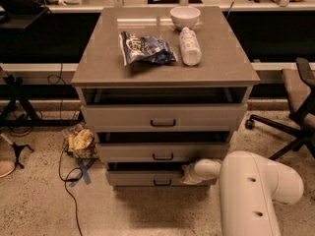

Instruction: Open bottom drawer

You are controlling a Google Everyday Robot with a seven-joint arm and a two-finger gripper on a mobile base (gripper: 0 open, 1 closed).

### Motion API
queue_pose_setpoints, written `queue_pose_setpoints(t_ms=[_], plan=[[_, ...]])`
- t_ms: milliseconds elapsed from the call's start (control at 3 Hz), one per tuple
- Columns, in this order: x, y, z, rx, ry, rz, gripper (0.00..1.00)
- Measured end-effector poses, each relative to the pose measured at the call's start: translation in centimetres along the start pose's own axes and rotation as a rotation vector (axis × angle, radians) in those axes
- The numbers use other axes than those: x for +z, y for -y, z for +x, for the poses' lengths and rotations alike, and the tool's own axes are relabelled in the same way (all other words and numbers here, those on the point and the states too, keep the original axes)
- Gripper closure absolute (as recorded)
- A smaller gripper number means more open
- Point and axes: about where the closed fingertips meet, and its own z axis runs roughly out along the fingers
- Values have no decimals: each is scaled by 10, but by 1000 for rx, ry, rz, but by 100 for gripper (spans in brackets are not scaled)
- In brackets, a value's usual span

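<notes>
Camera view looks down on a boxy grey-beige cabinet (216,68) with a smooth, faintly glossy flat top and three matte drawer fronts, each with a small black bar handle. The bottom drawer (142,178) sits lowest and nearest the speckled floor (39,205), its front the narrowest of the three. A dark slot shows above its top edge, so it stands a little way out, and its inside is lost in shadow. On the top lie a crinkled blue-and-white foil bag (145,48), a round white bowl (185,16) at the far edge, and a white bottle (190,45) on its side just right of the bag. My arm (251,195) is a thick, rounded white plastic shell filling the near right corner, cut off by the lower edge. From it a slimmer tube reaches left to my gripper (188,173), which is at the right end of the bottom drawer's front, right of its handle (162,182). My gripper is partly open and closing; whether it is touching the panel I cannot tell. Left of the cabinet a crumpled yellowish wrapper (81,142) lies on the floor beside a thin black cable (66,181).
</notes>
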Motion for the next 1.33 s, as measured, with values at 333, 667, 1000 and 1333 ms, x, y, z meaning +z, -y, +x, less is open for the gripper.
queue_pose_setpoints(t_ms=[333,667,1000,1333], plan=[[-2,-12,15,36,-12,-13,86],[-4,-12,14,36,-12,-13,100],[-4,-12,14,36,-12,-13,100],[-2,-14,13,36,-12,-16,82]])
